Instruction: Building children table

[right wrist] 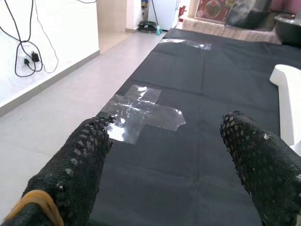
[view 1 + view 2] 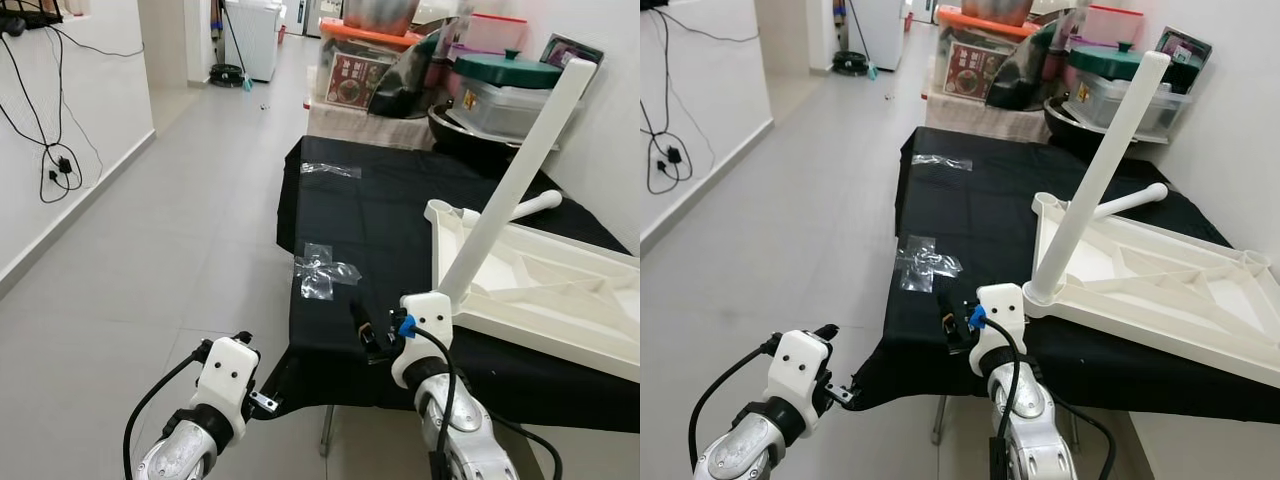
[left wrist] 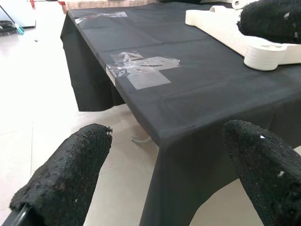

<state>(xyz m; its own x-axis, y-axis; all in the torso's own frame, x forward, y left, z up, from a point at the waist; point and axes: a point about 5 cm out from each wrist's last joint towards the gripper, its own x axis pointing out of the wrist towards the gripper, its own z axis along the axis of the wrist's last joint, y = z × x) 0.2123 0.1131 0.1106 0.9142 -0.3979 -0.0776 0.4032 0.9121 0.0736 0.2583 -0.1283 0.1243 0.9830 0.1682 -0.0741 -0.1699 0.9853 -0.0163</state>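
- Right gripper [image 1: 164, 160]: raised over the near edge of the black-covered table [image 2: 390, 210], fingers spread apart, holding nothing.
- Left gripper [image 3: 174, 179]: low, off the table's near corner, fingers spread, empty.
- White tabletop [image 2: 540, 285]: lies upside down on the cloth, to the right of the right gripper.
- One white leg [image 2: 515, 180] stands tilted in its near corner socket.
- The tabletop's far right is cut off.
- Clear tape cross [image 2: 325, 270] lies on the cloth.

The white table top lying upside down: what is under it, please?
The white table top rests on a black cloth that covers the work table. One white leg stands in its corner. The surface beneath the cloth is hidden.
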